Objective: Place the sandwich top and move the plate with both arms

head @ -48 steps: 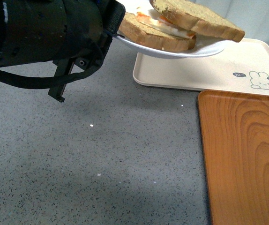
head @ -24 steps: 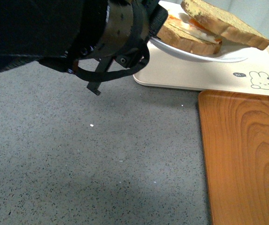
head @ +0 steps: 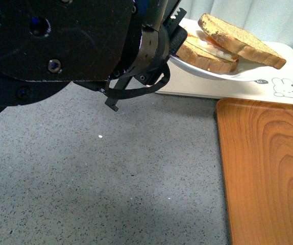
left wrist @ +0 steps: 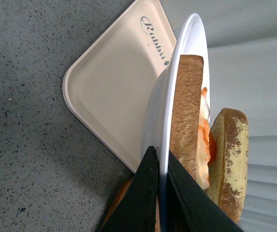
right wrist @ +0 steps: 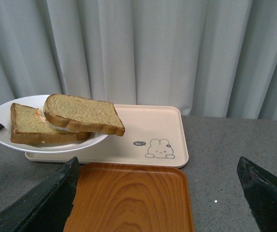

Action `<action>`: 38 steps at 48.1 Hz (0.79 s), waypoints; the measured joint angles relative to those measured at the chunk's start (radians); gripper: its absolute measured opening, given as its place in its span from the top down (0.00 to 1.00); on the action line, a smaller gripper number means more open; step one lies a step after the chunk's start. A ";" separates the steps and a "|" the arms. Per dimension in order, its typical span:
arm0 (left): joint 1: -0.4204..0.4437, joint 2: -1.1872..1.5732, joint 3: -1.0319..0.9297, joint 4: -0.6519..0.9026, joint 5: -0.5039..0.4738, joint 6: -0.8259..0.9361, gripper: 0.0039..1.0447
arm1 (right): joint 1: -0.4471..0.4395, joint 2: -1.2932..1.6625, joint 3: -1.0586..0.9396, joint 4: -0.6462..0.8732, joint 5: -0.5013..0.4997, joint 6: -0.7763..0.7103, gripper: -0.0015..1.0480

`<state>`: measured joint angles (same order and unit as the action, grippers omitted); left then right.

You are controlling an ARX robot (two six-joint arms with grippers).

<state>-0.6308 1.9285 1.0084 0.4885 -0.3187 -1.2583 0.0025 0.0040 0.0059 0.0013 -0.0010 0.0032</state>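
A white plate point(head: 241, 76) hangs tilted above the beige tray, carrying the sandwich. The sandwich top point(head: 241, 40), a brown speckled slice, lies askew on the egg-bearing slice point(head: 203, 55) and overhangs it to the right. My left gripper point(head: 174, 43) is shut on the plate's left rim. In the left wrist view its black fingers point(left wrist: 145, 193) pinch the thin plate point(left wrist: 177, 63) edge-on, at the left gripper point(left wrist: 160, 154), with the sandwich top point(left wrist: 230, 159) beyond. My right gripper point(right wrist: 158, 160) stands open and empty above the wooden tray, apart from the plate point(right wrist: 3, 116) and sandwich top point(right wrist: 80, 113).
A beige rabbit tray point(head: 197, 89) lies under the plate at the back. An orange-brown wooden tray point(head: 264, 173) sits at the right front. Grey speckled tabletop point(head: 111, 178) spreads left of both. A pale curtain point(right wrist: 153, 48) hangs behind the table.
My left arm has carried the plate and sandwich to the right, over the rabbit tray, and the arm now fills more of the front view. The top slice stayed on the sandwich.
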 joint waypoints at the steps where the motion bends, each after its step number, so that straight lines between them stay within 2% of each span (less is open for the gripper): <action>1: -0.001 0.005 0.003 0.000 0.000 0.000 0.96 | 0.000 0.000 0.000 0.000 0.000 0.000 0.09; 38: -0.031 0.140 0.097 -0.014 0.026 0.001 0.96 | 0.000 0.000 0.000 0.000 0.000 0.000 0.09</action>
<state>-0.6617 2.0682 1.1049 0.4744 -0.2932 -1.2575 0.0025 0.0044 0.0059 0.0013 -0.0010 0.0032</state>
